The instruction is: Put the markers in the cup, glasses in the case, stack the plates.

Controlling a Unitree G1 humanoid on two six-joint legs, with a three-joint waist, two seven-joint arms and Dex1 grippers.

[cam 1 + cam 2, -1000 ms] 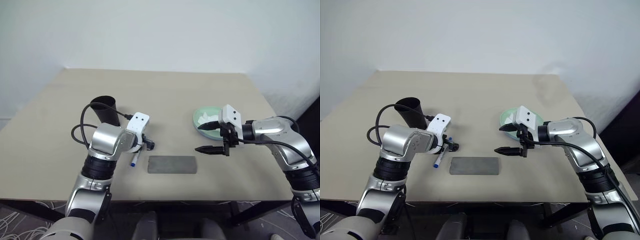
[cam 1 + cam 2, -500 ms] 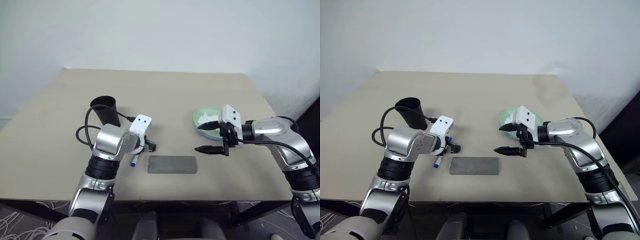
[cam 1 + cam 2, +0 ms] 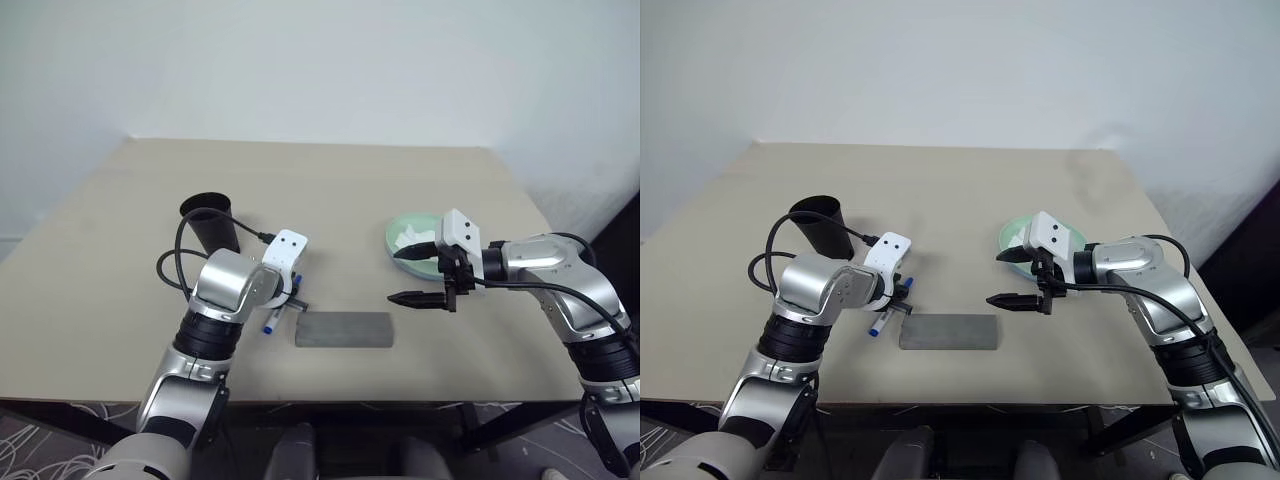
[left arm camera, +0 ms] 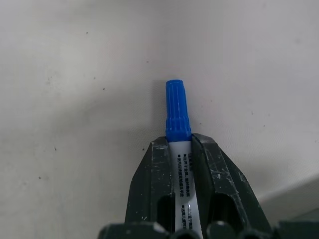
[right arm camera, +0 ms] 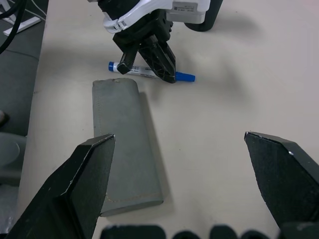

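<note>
Eye views: black tapered plastic cup (image 3: pixel 210 222) upright on beige surface (image 3: pixel 330 190), inside unseen; closed grey felt case (image 3: pixel 344 329); mint plate (image 3: pixel 408 240) holds white tissue (image 3: pixel 408 238), partly behind right pincer (image 3: pixel 413 274).
Left wrist: left pincer (image 4: pixel 179 149) clamped on blue-capped white marker (image 4: pixel 178 124) lying on surface.
Right wrist: right pincer's jaws wide, empty, over the case.

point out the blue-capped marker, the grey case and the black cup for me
blue-capped marker (image 4: pixel 177 110): left wrist view, on its blue cap, beyond the left hand's fingers.
grey case (image 3: pixel 344 329): left eye view, middle of its closed lid.
black cup (image 3: pixel 213 232): left eye view, on its outer wall below the rim.
</note>
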